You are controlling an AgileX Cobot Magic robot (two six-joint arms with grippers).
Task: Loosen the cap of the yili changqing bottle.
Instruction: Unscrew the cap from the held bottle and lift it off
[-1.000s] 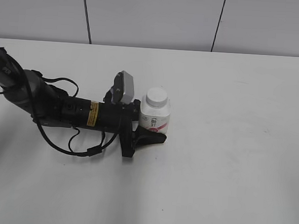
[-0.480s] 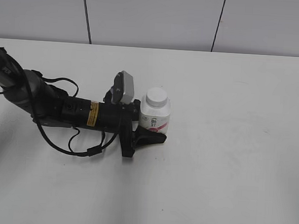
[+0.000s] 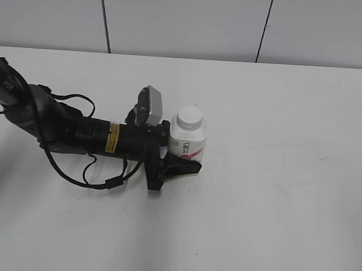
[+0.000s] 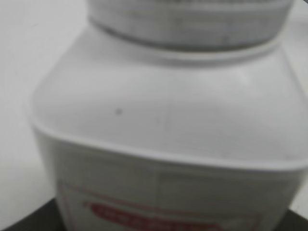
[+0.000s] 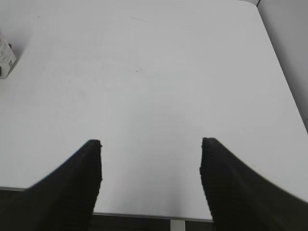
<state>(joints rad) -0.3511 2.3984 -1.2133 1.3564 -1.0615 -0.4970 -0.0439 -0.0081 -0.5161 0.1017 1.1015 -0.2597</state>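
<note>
The yili changqing bottle (image 3: pixel 187 143) stands upright on the white table, white with a pink-red label. Its white cap (image 3: pixel 189 116) sits on the neck. My left arm lies low along the table from the left. My left gripper (image 3: pixel 191 156) is closed around the bottle's lower body, with one black finger in front of its base and the other hidden behind it. In the left wrist view the bottle (image 4: pixel 163 144) fills the frame, blurred, with the cap's ribbed rim (image 4: pixel 192 24) at the top. My right gripper (image 5: pixel 151 142) is open and empty, out of the exterior view.
The white table (image 3: pixel 275 196) has a grey panelled wall behind it. In the right wrist view the table's near edge (image 5: pixel 144 214) runs between my fingers, and the bottle (image 5: pixel 6 57) shows at the far left edge.
</note>
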